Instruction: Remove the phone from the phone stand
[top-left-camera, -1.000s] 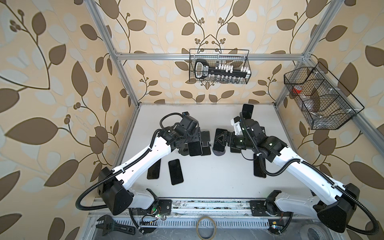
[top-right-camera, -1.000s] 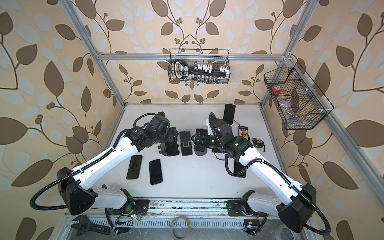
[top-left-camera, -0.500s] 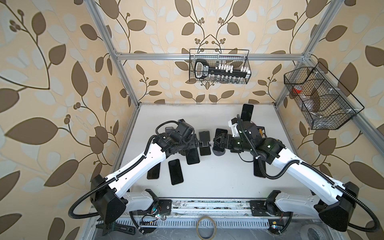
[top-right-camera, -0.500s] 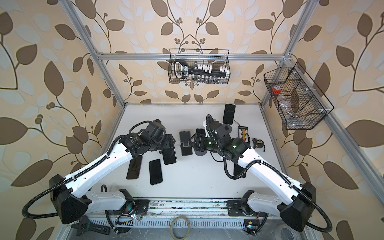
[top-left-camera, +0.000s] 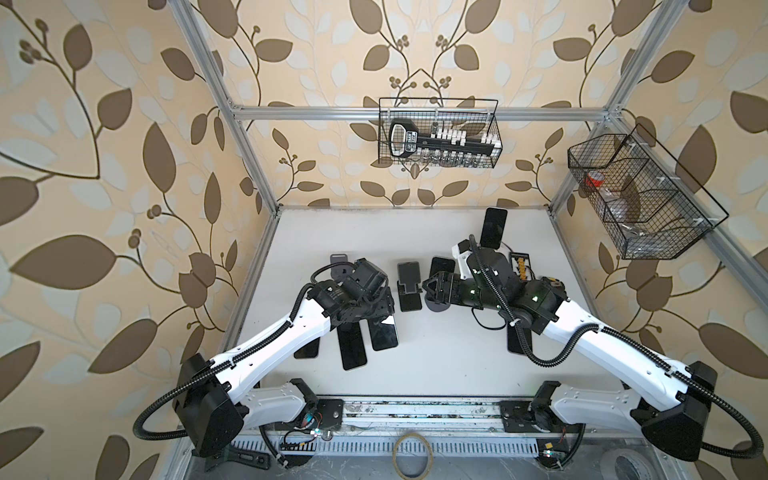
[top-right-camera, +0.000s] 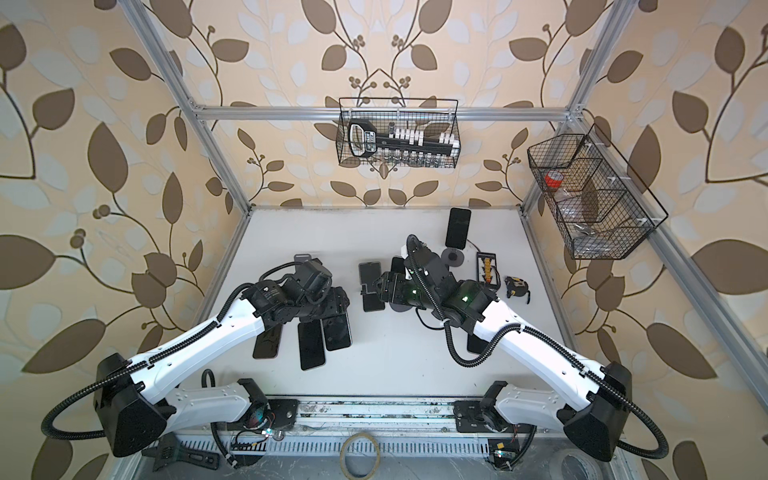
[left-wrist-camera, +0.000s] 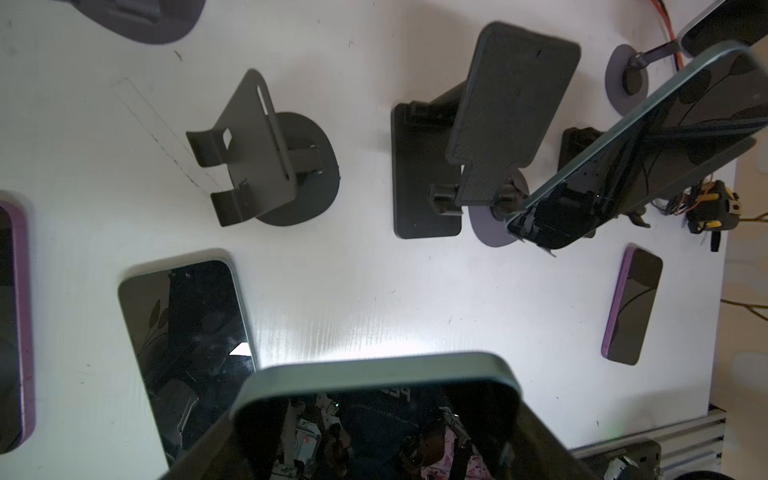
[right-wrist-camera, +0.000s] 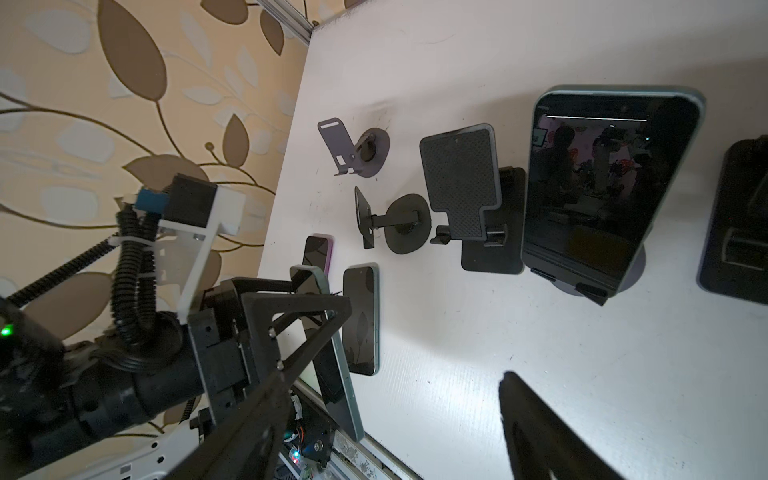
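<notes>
Over the table (top-left-camera: 436, 365), the left gripper (right-wrist-camera: 326, 316) should sink level until the green-edged phone (top-left-camera: 384, 336) clamped in its fingers (right-wrist-camera: 299, 307), clear of the empty stands (left-wrist-camera: 257, 145), lies flat at 3 o'clock of the resting phones (top-left-camera: 353, 347), then let go; the right gripper (right-wrist-camera: 399, 378) holds its fingers (right-wrist-camera: 536, 432) apart, empty

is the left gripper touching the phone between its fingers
Touching: the left wrist view shows the left gripper shut on the phone, pressing both side edges.

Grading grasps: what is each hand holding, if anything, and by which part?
The left hand grips a green-edged phone by its two long side edges. The right hand holds nothing; the phone on the stand is not yet gripped.
</notes>
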